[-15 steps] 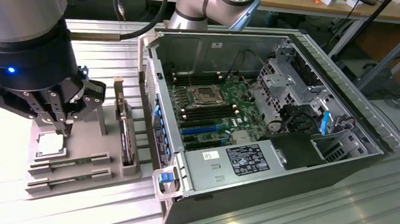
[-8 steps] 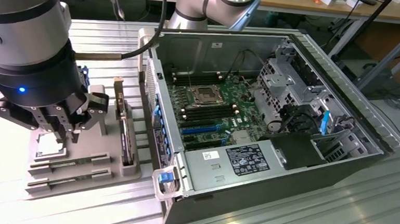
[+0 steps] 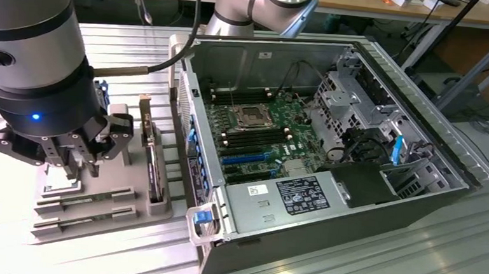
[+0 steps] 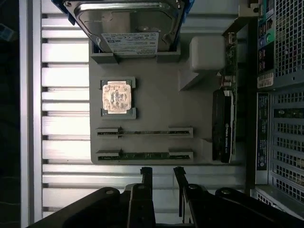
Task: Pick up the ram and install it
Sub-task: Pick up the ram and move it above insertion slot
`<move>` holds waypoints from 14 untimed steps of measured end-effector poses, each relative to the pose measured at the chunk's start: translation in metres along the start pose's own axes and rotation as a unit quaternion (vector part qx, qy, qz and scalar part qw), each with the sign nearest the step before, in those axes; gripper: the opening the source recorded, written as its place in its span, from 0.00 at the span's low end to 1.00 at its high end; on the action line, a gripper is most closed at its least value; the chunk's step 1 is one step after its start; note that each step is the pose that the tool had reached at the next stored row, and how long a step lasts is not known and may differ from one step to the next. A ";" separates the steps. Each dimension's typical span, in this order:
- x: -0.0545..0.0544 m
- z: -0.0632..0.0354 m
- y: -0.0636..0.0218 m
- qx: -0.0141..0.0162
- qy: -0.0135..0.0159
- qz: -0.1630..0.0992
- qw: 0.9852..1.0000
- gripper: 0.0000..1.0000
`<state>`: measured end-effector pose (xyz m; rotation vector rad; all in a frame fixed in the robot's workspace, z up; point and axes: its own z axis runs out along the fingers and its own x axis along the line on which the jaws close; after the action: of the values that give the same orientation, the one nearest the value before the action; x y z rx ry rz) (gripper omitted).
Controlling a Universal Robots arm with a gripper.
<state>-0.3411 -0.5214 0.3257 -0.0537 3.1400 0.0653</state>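
A robotics lab; slatted aluminium bench point(image 3: 390, 260), opened computer tower point(image 3: 306, 250), wooden worktables point(image 3: 354, 7)

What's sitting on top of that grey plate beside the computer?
A hard drive, a square processor chip, one ram stick, a second ram stick, both edge-up in slots, and a dark upright card on the grey plate. Whatever lies beneath the drive is covered.

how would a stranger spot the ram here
Beside the open computer case lies a grey tray. Of its two long parallel slots, take the one farther from the square processor chip. The ram stands edge-up there: a thin green strip, unlike the bulky dark expansion card.
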 end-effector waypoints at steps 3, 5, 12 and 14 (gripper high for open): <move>0.000 0.0008 -0.0007 0.000 0.001 -0.011 1.000 0.31; 0.000 0.0009 -0.0006 0.000 0.000 0.002 1.000 0.31; 0.000 0.0011 -0.0006 0.000 -0.003 0.076 0.997 0.31; 0.000 0.0012 -0.0006 0.000 -0.004 0.093 0.996 0.31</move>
<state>-0.3410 -0.5220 0.3246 0.2401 3.1274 0.0645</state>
